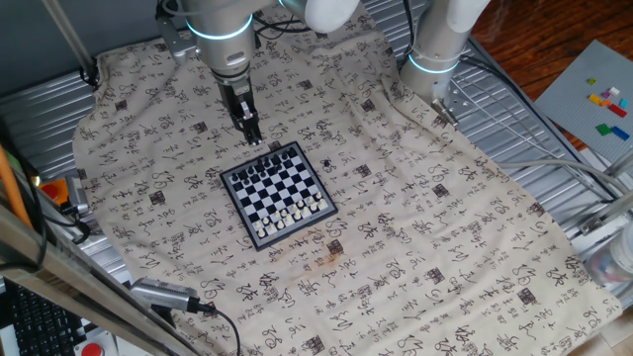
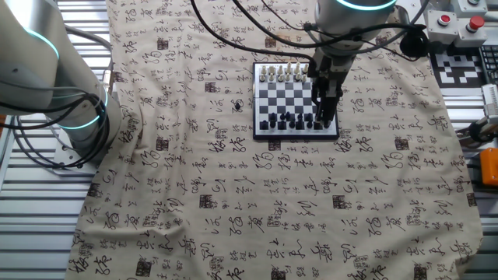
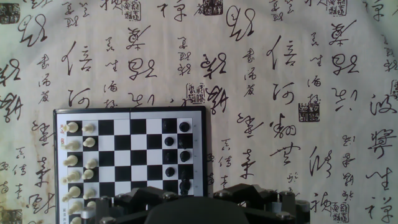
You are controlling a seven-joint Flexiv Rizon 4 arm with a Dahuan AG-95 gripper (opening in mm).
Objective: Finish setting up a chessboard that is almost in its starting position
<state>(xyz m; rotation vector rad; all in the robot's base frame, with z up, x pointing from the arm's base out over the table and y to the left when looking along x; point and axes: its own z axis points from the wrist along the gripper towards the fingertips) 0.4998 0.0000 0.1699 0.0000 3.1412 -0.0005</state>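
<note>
Chessboard mid-cloth. The hand view alone lets me read the ranks: white pieces left, black pieces right, with gaps. Only the fixed views show a small dark item on the cloth just right of the board; arm upright; gripper pointing down at the board's black end; whether clenched or released, I cannot tell.

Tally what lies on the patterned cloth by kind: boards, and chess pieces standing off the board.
chessboard: 1
loose black piece off the board: 1
Total: 2
</note>
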